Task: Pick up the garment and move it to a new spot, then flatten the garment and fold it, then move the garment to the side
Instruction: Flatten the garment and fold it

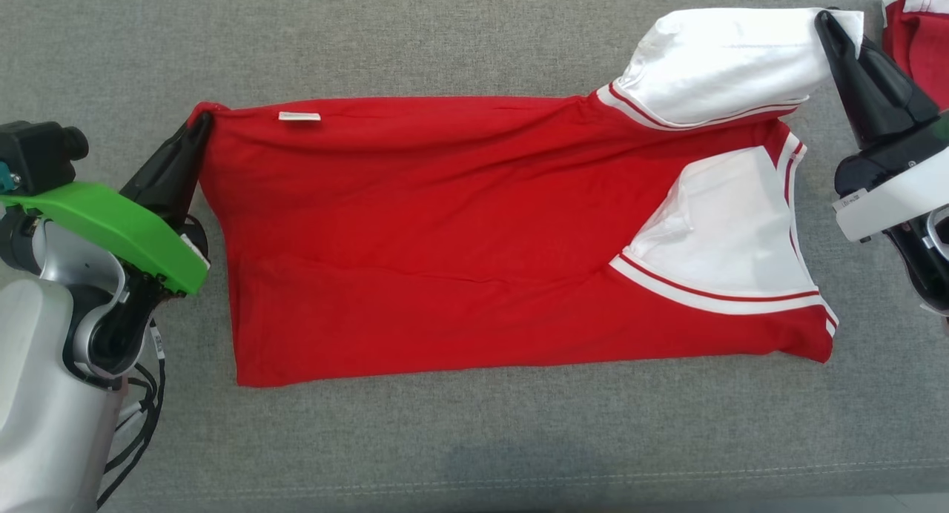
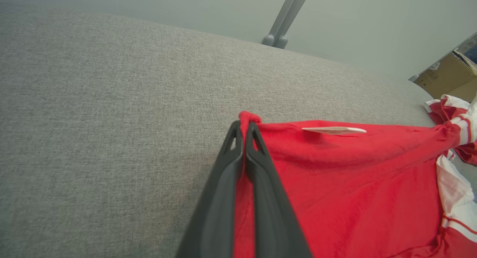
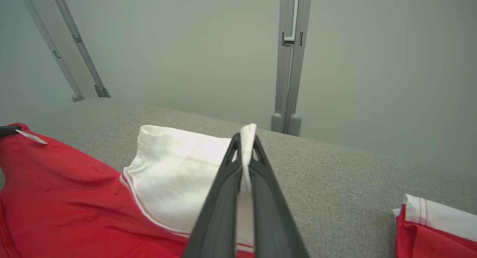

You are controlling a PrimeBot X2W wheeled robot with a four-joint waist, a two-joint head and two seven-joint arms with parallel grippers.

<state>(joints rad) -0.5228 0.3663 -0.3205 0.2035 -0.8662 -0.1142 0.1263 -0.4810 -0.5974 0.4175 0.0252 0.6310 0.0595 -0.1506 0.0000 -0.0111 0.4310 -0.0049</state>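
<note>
The garment (image 1: 474, 231) is a red shirt with white sleeves and striped trim, lying sideways on the grey fabric surface (image 1: 474, 439) and pulled taut along its far edge. My left gripper (image 1: 202, 121) is shut on the garment's far left corner (image 2: 248, 120), near a small white label (image 2: 333, 130). My right gripper (image 1: 827, 20) is shut on the tip of the far white sleeve (image 1: 723, 61), which is lifted off the surface. In the right wrist view the white sleeve cloth (image 3: 175, 172) runs up between my shut fingers (image 3: 223, 198).
A second red and white garment (image 1: 919, 31) lies at the far right corner, also seen as a folded pile (image 3: 432, 228) beside my right gripper. Grey frame posts (image 3: 288, 64) stand behind the surface. A cardboard box (image 2: 447, 75) sits beyond the surface's far end.
</note>
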